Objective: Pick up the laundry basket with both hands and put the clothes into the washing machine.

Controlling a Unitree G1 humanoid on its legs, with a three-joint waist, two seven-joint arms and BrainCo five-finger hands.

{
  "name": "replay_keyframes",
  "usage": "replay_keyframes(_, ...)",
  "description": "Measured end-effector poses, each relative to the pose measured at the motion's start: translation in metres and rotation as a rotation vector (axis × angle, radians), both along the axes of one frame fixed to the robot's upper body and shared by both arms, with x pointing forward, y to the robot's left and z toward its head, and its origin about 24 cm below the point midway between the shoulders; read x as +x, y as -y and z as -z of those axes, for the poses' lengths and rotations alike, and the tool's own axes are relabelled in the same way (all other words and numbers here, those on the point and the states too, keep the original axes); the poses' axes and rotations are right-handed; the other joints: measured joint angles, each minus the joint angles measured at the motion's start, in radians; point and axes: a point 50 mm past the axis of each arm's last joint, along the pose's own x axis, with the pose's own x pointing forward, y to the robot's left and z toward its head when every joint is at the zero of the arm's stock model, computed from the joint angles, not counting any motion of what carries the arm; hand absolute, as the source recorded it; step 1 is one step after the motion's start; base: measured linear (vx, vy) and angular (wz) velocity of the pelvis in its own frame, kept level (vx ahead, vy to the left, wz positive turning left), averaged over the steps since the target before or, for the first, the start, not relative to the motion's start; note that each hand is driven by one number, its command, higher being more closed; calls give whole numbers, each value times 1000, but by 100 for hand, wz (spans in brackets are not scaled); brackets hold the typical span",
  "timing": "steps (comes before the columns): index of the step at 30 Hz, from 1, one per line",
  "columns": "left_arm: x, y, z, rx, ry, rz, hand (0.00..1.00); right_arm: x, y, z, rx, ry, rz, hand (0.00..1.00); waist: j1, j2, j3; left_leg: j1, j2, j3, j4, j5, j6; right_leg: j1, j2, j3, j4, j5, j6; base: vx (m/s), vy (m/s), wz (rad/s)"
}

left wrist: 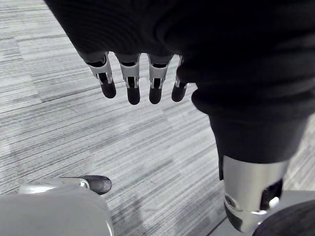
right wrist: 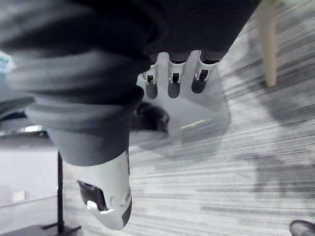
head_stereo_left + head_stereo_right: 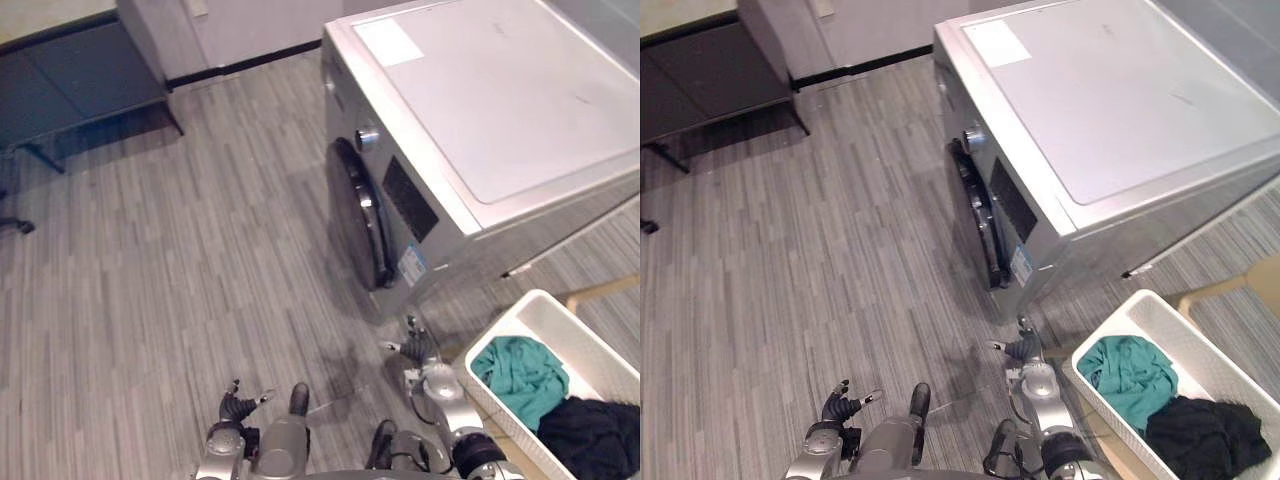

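Beside the washing machine (image 3: 480,130), at its front right corner, white laundry basket (image 3: 585,345) sits close to the right hand, nothing gripping it. Teal garment (image 3: 520,375) is bunched in the basket on the side nearer the machine, and black garment (image 3: 592,432) is heaped just beside it on the far side, the two touching. Light wooden piece (image 3: 603,291) sticks out between basket and machine; can't tell what it is.

Machine is silver-grey with a flat white top. Round dark door (image 3: 360,215) on its front looks closed, with a round knob (image 3: 367,137) above it.

Right hand (image 3: 420,352) hangs low over the grey plank floor (image 3: 200,250), below the machine's front corner and near the basket's edge but not touching it. Fingers (image 2: 176,81) are straight and relaxed with the thumb apart, grasping nothing.

Left hand (image 3: 238,407) is further out from the machine door, over bare floor. Its fingers (image 1: 129,83) hang loose and spread, released, holding nothing.

Dark low table (image 3: 70,90) stands by the wall, well away from the machine's door side.
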Motion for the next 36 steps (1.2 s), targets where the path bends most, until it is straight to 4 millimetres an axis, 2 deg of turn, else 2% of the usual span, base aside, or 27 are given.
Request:
replay_keyframes(4,8,-1,-7,-4,51,-20,0,32,1,-46,-12,172,32,0,18,0,37,-67,-9,-11,-11,42,-5,-89,-25,-13,71,-19,-9,-160,-19,20)
replay_keyframes(6,10,-2,-9,-7,70,-41,0,47,17,-73,-24,271,127,0,30,-1,49,-90,-18,-12,-41,60,0,-138,-48,-21,122,-42,-13,-188,-14,25)
replay_keyframes(7,10,-2,-9,-6,72,-49,0,50,21,-79,-29,292,152,0,32,-1,50,-96,-20,-13,-51,67,1,-151,-54,-24,132,-44,-14,-181,-12,24)
replay_keyframes(10,12,-5,-11,-2,88,-77,0,66,41,-118,-44,417,253,0,34,0,69,-131,-20,1,-74,80,11,-204,-67,-23,164,-44,-14,-169,-14,10)
replay_keyframes(13,15,-5,-12,-2,102,-81,0,74,53,-142,-60,494,330,0,35,3,83,-153,-19,13,-103,111,13,-246,-77,-22,184,-44,-14,-96,-44,7)
replay_keyframes(16,25,-4,-17,1,129,-79,0,72,68,-158,-58,554,407,0,45,2,94,-187,-20,0,-119,140,14,-284,-79,-27,196,-44,-14,-12,-80,10)
replay_keyframes(19,36,-1,-24,6,173,-71,0,71,79,-163,-67,570,452,0,52,3,98,-208,-21,-15,-137,164,5,-311,-79,-28,209,-44,-14,47,-117,14)
replay_keyframes(22,45,3,-29,-5,202,-62,0,72,81,-167,-53,581,477,0,52,5,105,-212,-22,-21,-137,165,3,-313,-79,-28,212,-45,-13,31,-97,8)
replay_keyframes(28,64,12,-41,-14,261,-15,0,96,86,-199,-47,592,446,0,58,12,131,-245,-20,-47,-176,196,-3,-362,-76,-28,219,-46,-13,-32,-74,6)
replay_keyframes(31,76,13,-48,-15,292,9,0,106,75,-218,-73,615,353,0,58,15,152,-259,-19,-59,-193,212,-5,-380,-74,-32,221,-45,-13,-33,-57,7)
replay_keyframes(32,81,14,-51,-9,305,29,0,109,65,-225,-69,629,324,0,57,14,152,-272,-18,-65,-194,216,-8,-391,-73,-35,222,-45,-13,-6,-67,8)
replay_keyframes(34,89,16,-57,-3,326,58,0,110,58,-224,-58,627,306,0,55,14,152,-278,-17,-69,-194,218,-10,-394,-71,-38,222,-45,-14,-1,-64,3)
replay_keyframes(36,102,20,-67,7,361,127,0,114,37,-228,-29,622,247,0,55,15,152,-280,-16,-70,-191,219,-12,-395,-59,-37,219,-42,-18,-17,-36,-10)
